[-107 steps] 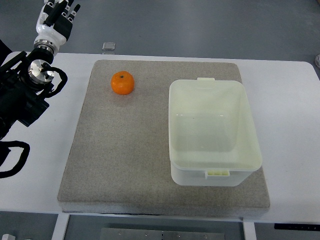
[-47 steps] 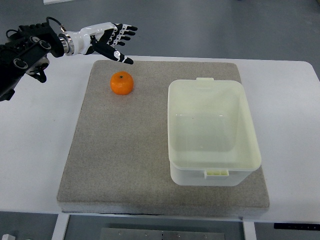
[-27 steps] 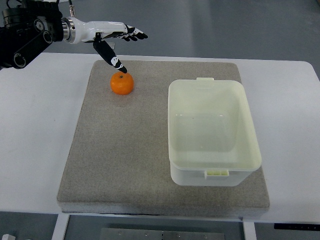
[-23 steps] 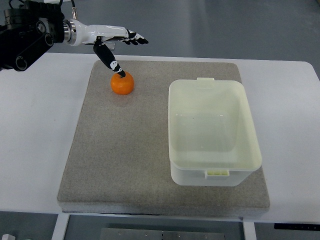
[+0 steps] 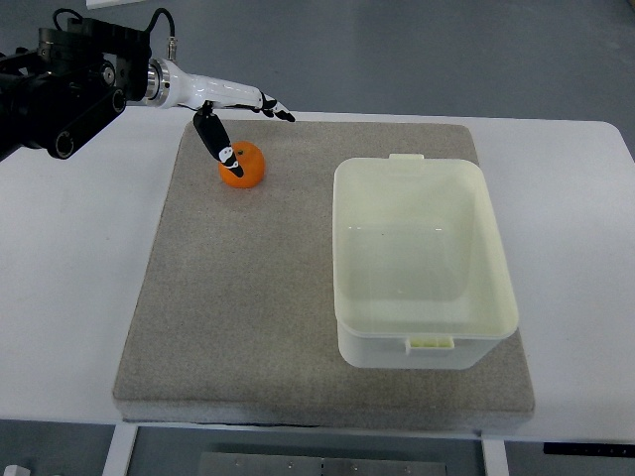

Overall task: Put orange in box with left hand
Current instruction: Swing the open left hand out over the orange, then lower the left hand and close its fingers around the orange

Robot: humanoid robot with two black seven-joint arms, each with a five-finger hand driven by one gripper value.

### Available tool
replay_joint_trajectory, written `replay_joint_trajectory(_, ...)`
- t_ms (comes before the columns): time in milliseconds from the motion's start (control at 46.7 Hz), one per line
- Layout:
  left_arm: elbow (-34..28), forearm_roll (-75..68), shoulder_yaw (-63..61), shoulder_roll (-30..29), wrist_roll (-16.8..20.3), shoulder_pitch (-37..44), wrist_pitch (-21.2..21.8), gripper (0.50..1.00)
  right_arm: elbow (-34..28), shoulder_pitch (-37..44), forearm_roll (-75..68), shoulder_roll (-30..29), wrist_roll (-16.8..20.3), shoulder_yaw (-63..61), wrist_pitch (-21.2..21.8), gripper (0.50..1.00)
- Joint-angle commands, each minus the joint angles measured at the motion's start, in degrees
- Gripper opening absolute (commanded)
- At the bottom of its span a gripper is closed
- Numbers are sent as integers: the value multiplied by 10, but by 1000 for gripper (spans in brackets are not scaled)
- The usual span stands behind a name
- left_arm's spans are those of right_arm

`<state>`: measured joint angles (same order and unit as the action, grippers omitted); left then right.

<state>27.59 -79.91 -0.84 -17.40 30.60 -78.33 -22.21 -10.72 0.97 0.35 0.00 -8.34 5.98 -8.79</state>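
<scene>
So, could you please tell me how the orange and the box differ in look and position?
The orange is small, round and bright orange; the box is large, rectangular and pale cream. The orange lies at the mat's far left under the left hand; the box stands on its right side, open and empty. Both rest on the mat.

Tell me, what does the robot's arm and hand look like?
The left arm is chunky and black, built from round joints with thin black cables looping over the top. At the wrist sits a shiny silver ring. The left hand is glossy white with black fingertips, and its thumb is black with small white marks. The right arm isn't in the picture.
</scene>
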Motion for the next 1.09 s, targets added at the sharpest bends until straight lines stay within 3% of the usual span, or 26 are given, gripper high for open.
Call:
replay_joint_trajectory(0, -1, 0, -42, 4, 0, 0, 32, 994, 0, 0, 0, 0, 0, 0, 0, 932)
replay_joint_trajectory(492, -7, -3, -68, 4, 17, 10, 44, 994, 0, 0, 0, 0, 0, 0, 0, 932)
replay_joint_trajectory(578, -19, -1, -92, 4, 17, 15, 52, 994, 0, 0, 0, 0, 0, 0, 0, 932)
replay_joint_trajectory(728, -21, 2, -130, 4, 18, 18, 104, 994, 0, 0, 0, 0, 1, 0, 0, 932)
replay_joint_trajectory(1070, -21, 13, -140, 4, 24, 27, 106, 996, 0, 0, 0, 0, 0, 0, 0, 932)
